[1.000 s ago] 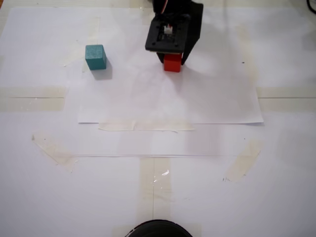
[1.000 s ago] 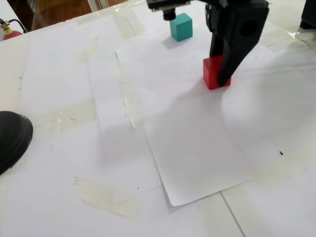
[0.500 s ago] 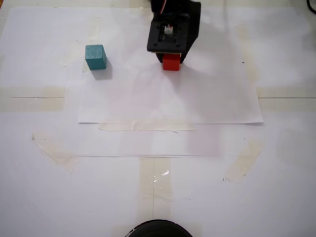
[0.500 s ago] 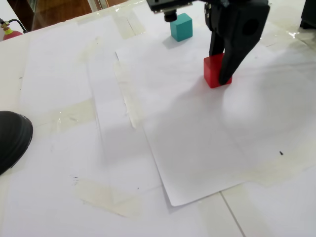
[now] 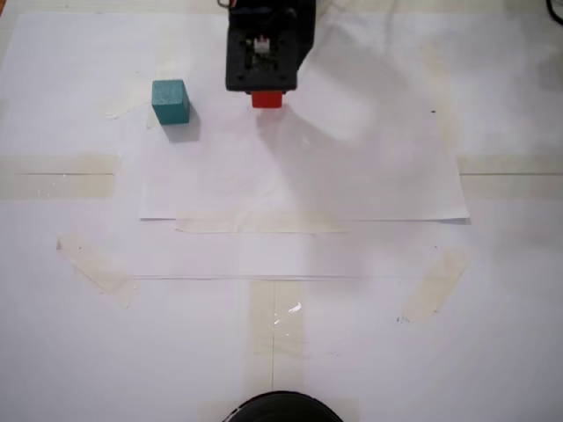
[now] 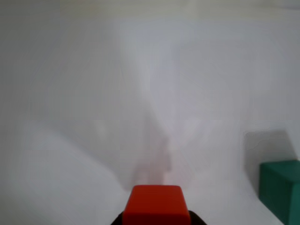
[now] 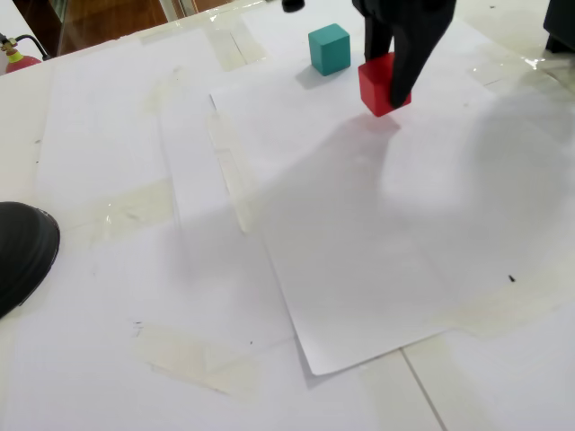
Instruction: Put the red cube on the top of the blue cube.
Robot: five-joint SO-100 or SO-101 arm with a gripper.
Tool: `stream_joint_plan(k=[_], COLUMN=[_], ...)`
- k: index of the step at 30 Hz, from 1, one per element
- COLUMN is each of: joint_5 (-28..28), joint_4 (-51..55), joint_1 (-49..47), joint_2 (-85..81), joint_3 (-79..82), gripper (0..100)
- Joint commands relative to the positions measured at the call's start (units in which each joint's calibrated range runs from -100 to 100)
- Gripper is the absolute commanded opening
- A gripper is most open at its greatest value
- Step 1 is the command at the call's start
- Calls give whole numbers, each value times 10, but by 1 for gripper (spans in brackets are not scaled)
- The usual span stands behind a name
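The red cube (image 7: pixel 377 83) is held between my black gripper's fingers (image 7: pixel 386 85), which are shut on it, low over the white paper; I cannot tell if it touches the sheet. In a fixed view the cube (image 5: pixel 266 99) peeks out under the gripper body (image 5: pixel 266 92). In the wrist view it fills the bottom centre (image 6: pixel 154 204). The teal blue cube (image 5: pixel 171 100) stands on the paper, apart from the red one, to its left in that fixed view. It also shows in the other fixed view (image 7: pixel 329 48) and at the right edge of the wrist view (image 6: pixel 281 190).
A white paper sheet (image 5: pixel 299 185) is taped over the white table with pale tape strips (image 5: pixel 97 268). A dark round object (image 5: pixel 281 408) sits at the near edge, and it also shows at the left edge of the other fixed view (image 7: pixel 22 251).
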Motion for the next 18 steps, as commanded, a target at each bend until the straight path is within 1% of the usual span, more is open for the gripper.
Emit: stream_joint_plan(k=[1,12,18], joint_5=[27,74,85], joint_4=[28,37,41], joint_1=[45,119,140], joint_2=[-15,-4,5], joint_3=[-75,-124,-144], gripper=[7,7,7])
